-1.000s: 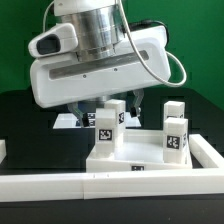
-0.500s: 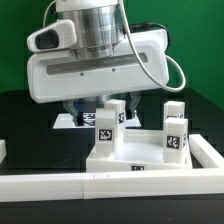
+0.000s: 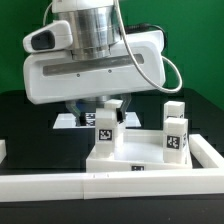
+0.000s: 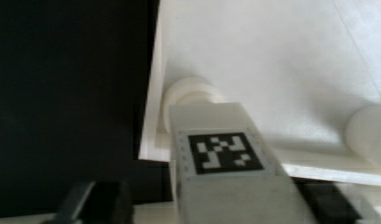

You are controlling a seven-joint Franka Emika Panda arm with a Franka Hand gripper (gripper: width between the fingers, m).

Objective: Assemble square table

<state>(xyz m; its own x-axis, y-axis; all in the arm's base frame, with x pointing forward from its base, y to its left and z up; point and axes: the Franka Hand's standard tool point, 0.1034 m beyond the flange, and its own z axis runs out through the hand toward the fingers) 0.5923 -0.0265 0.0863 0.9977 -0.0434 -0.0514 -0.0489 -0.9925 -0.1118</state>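
Square tabletop (image 3: 125,152) lay flat, lower centre of exterior frame, against white L-shaped rails (image 3: 60,184), likely as brace for leg fitting. Four legs stood upright on it: two (image 3: 108,122) at centre under tool (image 3: 98,100), two (image 3: 175,129) at right. Tool hung low over rear centre leg; fingers were on either side of it. Marker strip (image 3: 68,121) lay on black counter (image 3: 20,120) behind.
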